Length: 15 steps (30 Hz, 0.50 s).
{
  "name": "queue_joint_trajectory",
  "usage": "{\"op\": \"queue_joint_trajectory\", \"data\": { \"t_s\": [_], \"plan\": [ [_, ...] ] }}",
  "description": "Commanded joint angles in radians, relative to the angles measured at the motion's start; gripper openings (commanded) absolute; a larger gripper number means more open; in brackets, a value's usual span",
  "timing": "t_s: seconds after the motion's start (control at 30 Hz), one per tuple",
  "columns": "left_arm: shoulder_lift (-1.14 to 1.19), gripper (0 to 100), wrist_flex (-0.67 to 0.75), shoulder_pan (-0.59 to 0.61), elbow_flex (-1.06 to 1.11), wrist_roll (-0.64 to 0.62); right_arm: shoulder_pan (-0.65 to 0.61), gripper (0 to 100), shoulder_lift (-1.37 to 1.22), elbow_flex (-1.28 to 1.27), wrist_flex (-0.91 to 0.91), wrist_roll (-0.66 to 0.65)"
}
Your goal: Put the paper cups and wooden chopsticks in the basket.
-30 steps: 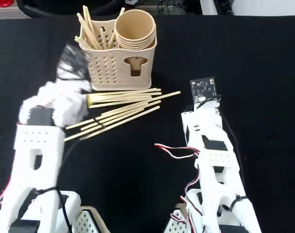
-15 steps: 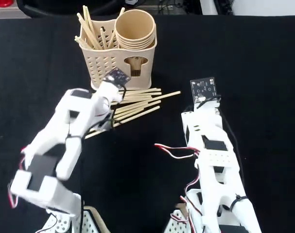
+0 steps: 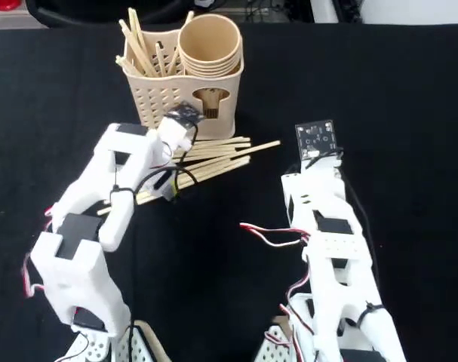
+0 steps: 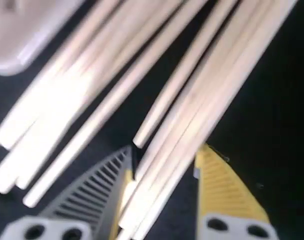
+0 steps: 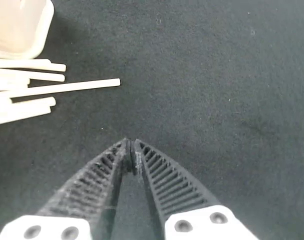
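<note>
Left jaws astride pale, round wooden chopsticks (image 4: 202,110), seemingly blunt-ended

Chopsticks (image 3: 217,151) bare pale wood, matt, smooth, fine grain. Cups (image 3: 210,45) tan paper, matt. Basket (image 3: 168,105) cream moulded plastic, perforated, slight sheen. Bench (image 3: 394,98) covered in black cloth, matt, felt-like fine nap with light specks. Arms (image 3: 334,226) white plastic, matt. Left end effector (image 4: 165,149) plastic, ribbed grey on one side, ribbed yellow on the other. Right end effector (image 5: 130,145) black ribbed plastic, dull, dusty-looking.
</note>
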<state>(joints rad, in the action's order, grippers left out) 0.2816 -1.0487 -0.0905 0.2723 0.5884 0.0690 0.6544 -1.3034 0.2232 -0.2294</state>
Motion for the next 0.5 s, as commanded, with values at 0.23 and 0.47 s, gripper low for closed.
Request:
{"op": "queue_joint_trajectory", "data": {
  "t_s": [0.23, 0.47],
  "plan": [
    [-0.002, 4, -0.239, -0.025, 0.028, 0.184, 0.008, 1.3, 0.021, 0.007, -0.015, -0.008],
    [-0.008, 3, -0.250, -0.027, 0.067, 0.187, 0.009, 1.3, 0.021, 0.007, -0.015, -0.008]
  ]
}}
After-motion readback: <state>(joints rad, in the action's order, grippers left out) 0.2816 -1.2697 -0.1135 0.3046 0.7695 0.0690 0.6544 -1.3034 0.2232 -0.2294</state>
